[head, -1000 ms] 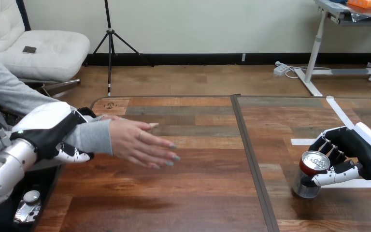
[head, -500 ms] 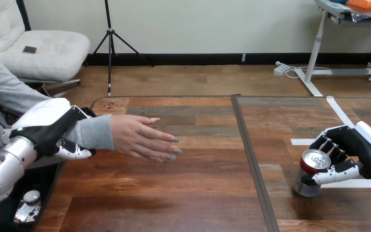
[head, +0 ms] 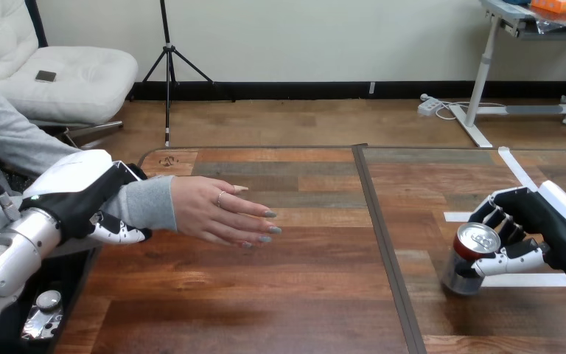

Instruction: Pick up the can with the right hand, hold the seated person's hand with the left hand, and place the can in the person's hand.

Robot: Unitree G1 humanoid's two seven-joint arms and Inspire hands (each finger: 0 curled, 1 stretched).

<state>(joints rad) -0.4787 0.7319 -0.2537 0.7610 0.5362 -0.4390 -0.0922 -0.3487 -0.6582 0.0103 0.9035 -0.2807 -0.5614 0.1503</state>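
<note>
Surface (head: 302,295) of mixed wooden planks, brown, reddish and grey, runs across the head view, and a dark seam (head: 383,243) splits it from the far edge to the near edge. White tape strips (head: 517,171) lie on its right part.

The can (head: 470,259) is on that right part, just right of the seam, silver with a red band below its top. It leans, its top tipped toward the right hand (head: 542,228). This hand has its fingers (head: 502,221) curled round the can's far side and its thumb closed across the near side. Whether the can's base touches the wood cannot be told.

At the left edge the left hand (head: 81,198) lies over the person's grey-sleeved forearm (head: 144,205), with one finger (head: 121,233) wrapped beneath the sleeve, so it clasps the forearm just behind the wrist. The person's hand (head: 217,214) reaches out above the surface toward the seam, fingers straight and holding nothing, well apart from the can.

Against a second ago, the person's hand sits a little higher and farther toward the seam, and the left hand has gone with it. The can's top has risen slightly and shifted left, the can leans more than it did, and the right hand has kept its clasp.
</note>
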